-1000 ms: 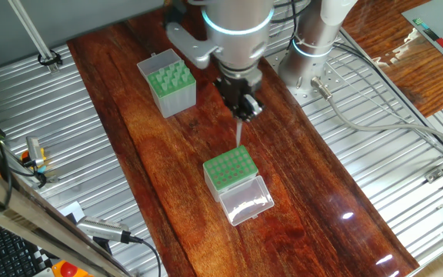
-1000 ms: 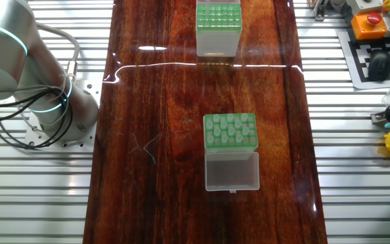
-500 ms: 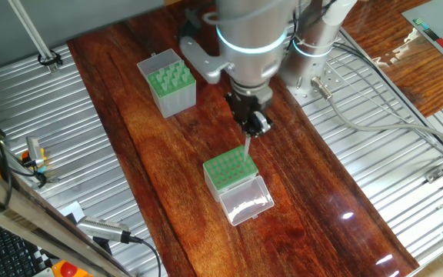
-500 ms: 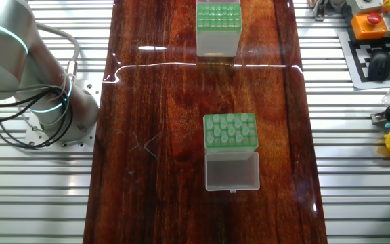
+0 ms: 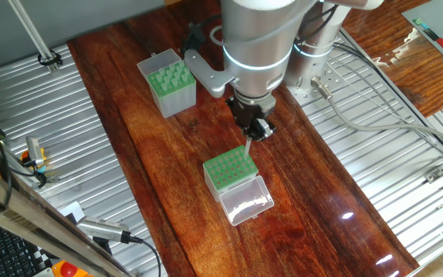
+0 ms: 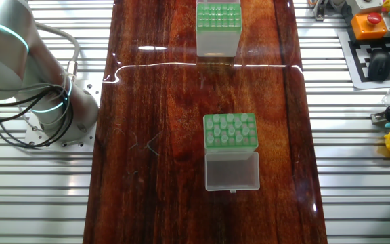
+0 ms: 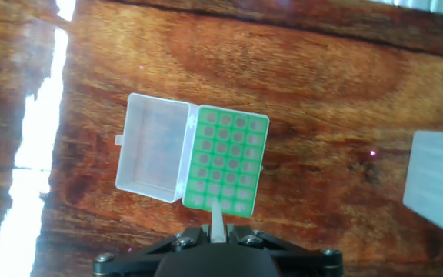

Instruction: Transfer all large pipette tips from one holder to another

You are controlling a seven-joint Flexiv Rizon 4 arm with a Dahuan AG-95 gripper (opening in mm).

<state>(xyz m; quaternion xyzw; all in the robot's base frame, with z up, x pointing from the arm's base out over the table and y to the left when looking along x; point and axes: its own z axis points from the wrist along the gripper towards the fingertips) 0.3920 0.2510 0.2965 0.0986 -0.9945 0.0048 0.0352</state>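
Glossy wooden table [image 5: 152, 146] sits between ribbed metal panels [image 5: 75, 146].

Bright, even overhead light is seen across both fixed views, and the polished wooden counter [image 6: 154, 102] is marked by a thin white line of glare running across its width. Small white highlights are caught near its lower edge in one fixed view. In the hand view, a strong blown-out reflection is thrown down the left side, and the dark fingers [image 7: 241, 235] at the bottom edge are rendered soft and out of focus.
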